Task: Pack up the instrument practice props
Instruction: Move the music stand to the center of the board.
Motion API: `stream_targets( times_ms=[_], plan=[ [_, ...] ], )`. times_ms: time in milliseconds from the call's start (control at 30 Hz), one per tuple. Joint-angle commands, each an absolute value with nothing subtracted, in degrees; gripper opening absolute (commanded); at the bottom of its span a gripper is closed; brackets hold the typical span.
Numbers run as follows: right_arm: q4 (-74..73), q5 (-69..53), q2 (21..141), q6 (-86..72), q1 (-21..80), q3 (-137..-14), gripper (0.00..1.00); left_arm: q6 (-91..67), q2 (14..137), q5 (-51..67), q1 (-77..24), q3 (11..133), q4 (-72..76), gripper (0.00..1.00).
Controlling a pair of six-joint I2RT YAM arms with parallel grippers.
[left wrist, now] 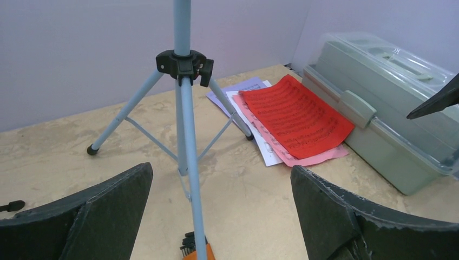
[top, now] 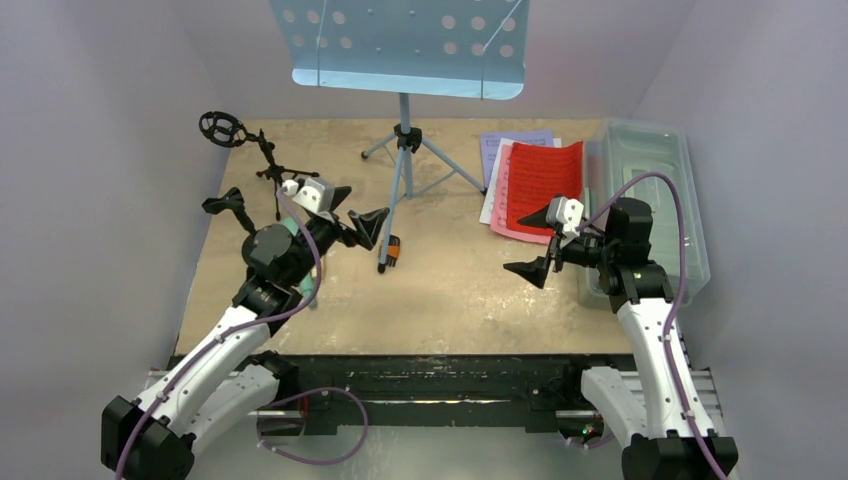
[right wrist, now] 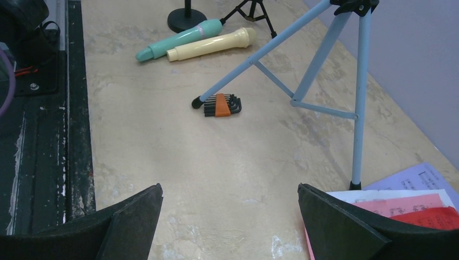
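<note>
While left fingers point(left wrist: 103, 216) gape — tripod point(left wrist: 187, 162) ahead.

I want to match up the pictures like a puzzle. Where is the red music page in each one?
Top external: the red music page lies right of the middle, on top of the paper pile beside the grey tub.
Left wrist: it is right of the middle, next to the tub.
Right wrist: only a corner shows, at the bottom right edge.
Shared landmark: the light-blue tripod, which stands left of the page in every view.
</note>
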State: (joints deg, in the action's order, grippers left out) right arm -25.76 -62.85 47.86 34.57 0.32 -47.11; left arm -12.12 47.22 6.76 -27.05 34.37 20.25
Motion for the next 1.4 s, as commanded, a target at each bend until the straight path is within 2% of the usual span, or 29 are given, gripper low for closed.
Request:
stream_targets(
  times_ms=[0, 733, 900, 1367],
  plan=[
    [-25.6, -65.0, 47.4, 35.3, 0.2, -47.5, 0.99, -7.5, 48.0, 5.3, -26.8, 32.5, 26.4, 1.0],
    [-25.7, -65.1, 48.2, 35.4, 0.2, -47.5, 0.99, -9.0, 55.3, 0.2, -26.8, 36.0, 19.5, 1.0],
    [-25.5, -65.0, 48.0, 35.4, 0.2, -47.2, 0.99, -7.8, 57.3, 0.4, -26.8, 37.5, 21.6, 0.99],
    [-24.6, -65.4, 47.3, 35.0, 0.2, -46.7, 0.99, -7.3, 75.8, 3.8, -26.9, 47.1, 27.2, 0.77]
  ],
)
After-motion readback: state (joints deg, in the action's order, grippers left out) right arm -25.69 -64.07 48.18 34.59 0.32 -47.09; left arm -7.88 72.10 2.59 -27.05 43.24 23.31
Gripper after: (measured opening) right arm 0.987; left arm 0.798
